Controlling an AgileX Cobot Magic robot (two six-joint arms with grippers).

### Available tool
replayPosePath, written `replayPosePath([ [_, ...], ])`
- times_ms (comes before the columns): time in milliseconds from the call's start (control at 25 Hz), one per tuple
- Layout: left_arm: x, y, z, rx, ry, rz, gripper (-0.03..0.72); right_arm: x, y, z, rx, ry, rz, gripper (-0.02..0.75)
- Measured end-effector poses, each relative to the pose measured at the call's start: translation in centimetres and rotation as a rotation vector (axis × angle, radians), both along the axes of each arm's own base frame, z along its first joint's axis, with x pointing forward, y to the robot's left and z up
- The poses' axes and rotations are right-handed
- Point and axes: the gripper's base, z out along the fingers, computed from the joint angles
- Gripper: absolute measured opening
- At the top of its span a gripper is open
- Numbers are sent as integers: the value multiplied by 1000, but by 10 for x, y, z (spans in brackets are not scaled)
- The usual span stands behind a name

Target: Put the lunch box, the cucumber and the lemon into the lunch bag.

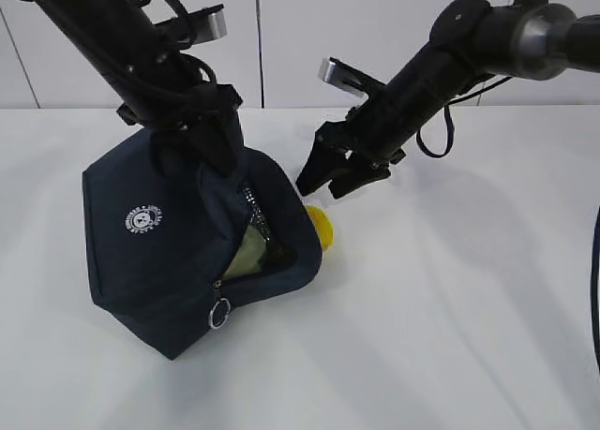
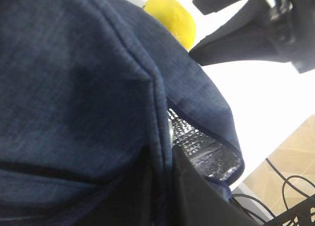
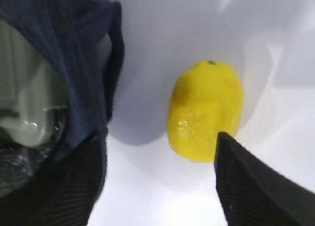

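Observation:
The navy lunch bag (image 1: 159,252) stands tilted on the white table, its zipped mouth gaping to the right. My left gripper (image 1: 202,135) is shut on the bag's top fabric (image 2: 98,88) and holds it up. The lunch box's pale green lid (image 1: 247,253) shows inside the opening, as it does in the right wrist view (image 3: 24,98). The lemon (image 1: 321,227) lies on the table just behind the bag's right edge. My right gripper (image 1: 328,185) hangs open just above the lemon (image 3: 206,110), which sits near its right finger (image 3: 256,186). The cucumber is out of view.
The bag's metal ring pull (image 1: 219,313) dangles at the low end of the zipper. The white table (image 1: 450,308) stretches bare to the right and front. Cables and a tan floor (image 2: 290,157) lie beyond the table edge.

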Motion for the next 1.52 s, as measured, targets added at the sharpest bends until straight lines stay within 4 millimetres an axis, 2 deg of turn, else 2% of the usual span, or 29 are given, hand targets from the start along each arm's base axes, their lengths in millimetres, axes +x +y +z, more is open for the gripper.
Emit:
replayPosePath([
  [200,5,13,0,5,20,24,17,-7,14,-4,-64,13,29,531],
  [440,5,15,-1,20,21,20,17,-12,23,-10,-193,17,33,531],
  [720,4,17,-2,48,26,6,17,-8,22,-11,-213,-15,-11,531],
  [1160,3,17,-2,46,28,6,16,-5,33,-33,-220,-7,-31,528],
  [1520,3,17,-2,43,29,7,16,-4,33,-33,-224,-20,-43,475],
])
